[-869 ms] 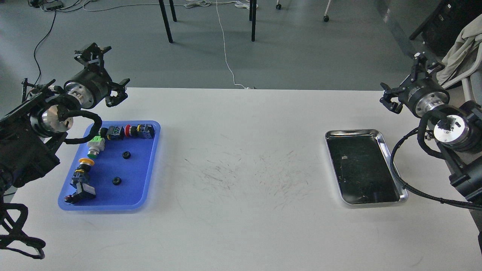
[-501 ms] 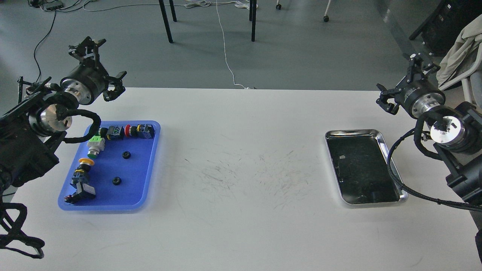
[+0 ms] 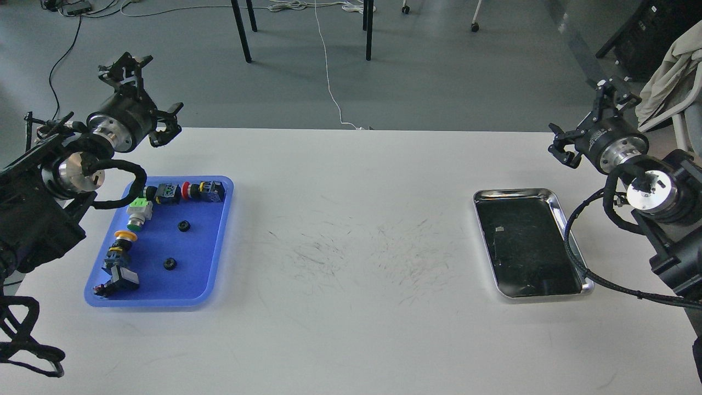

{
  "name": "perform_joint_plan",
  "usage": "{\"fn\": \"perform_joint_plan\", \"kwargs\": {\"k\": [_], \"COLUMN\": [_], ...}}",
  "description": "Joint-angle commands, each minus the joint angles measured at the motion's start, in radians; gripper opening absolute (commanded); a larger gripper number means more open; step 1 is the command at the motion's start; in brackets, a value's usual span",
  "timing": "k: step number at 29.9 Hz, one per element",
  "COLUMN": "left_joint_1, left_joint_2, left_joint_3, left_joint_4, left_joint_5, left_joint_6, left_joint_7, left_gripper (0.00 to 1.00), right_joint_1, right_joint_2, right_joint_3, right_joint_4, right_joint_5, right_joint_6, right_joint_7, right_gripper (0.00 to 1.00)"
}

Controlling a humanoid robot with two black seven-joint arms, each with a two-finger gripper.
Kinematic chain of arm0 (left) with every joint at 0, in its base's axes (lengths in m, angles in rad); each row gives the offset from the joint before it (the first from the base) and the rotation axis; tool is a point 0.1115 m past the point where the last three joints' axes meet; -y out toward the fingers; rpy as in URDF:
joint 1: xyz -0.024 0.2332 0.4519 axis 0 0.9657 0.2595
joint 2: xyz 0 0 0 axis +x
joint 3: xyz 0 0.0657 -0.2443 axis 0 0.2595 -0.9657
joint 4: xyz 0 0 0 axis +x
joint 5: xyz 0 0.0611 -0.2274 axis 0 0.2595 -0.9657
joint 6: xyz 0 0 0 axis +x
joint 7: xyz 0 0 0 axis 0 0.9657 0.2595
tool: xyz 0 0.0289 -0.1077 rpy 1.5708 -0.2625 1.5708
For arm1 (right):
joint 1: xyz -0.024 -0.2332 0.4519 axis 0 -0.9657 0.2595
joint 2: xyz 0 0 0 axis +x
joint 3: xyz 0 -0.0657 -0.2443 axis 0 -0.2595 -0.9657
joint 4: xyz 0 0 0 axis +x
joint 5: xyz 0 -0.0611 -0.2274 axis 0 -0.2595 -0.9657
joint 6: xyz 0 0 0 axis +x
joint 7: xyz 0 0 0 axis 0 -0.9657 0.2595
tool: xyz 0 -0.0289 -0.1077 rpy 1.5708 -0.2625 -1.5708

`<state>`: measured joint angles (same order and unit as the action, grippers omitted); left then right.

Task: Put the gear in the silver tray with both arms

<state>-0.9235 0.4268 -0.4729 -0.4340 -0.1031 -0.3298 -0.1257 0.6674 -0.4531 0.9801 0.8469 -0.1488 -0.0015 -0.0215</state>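
Observation:
Two small black gears [image 3: 184, 225] [image 3: 169, 264] lie in the blue plastic tray [image 3: 208, 241] at the table's left. The silver tray [image 3: 515, 192] sits at the right, its dark bottom bare. My left gripper [image 3: 151, 91] hangs above the table's far left corner, behind the blue tray, fingers spread and empty. My right gripper [image 3: 588, 117] hangs above the far right edge, behind the silver tray, fingers spread and empty. Both are well away from the gears.
The blue tray also holds several push-button switches [image 3: 189, 191] along its far and left sides. A black cable [image 3: 576, 258] from my right arm drapes over the silver tray's right rim. The white table [image 3: 351, 285] is scuffed in the middle.

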Motion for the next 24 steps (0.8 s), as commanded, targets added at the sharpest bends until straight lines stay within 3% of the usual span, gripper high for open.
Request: {"fn": "perform_joint_plan", "kwargs": {"k": [1,24], "left_joint_1": [0.005,0.011], "left_joint_2": [0.000,0.001], "left_joint_3": [0.002,0.003], "left_joint_4": [0.001,0.001], "left_joint_5": [0.000,0.002], "left_joint_6": [0.001,0.001], "left_joint_7": [0.000,-0.003], "left_gripper": [0.99,0.99], "right_joint_1": [0.001,-0.002], "right_joint_2": [0.001,0.005], "right_joint_3": [0.000,0.000], "right_joint_4": [0.000,0.000], "right_joint_5": [0.000,0.000], "right_joint_6": [0.000,0.000], "right_joint_7": [0.000,0.000], "right_gripper": [0.99,0.99]}}
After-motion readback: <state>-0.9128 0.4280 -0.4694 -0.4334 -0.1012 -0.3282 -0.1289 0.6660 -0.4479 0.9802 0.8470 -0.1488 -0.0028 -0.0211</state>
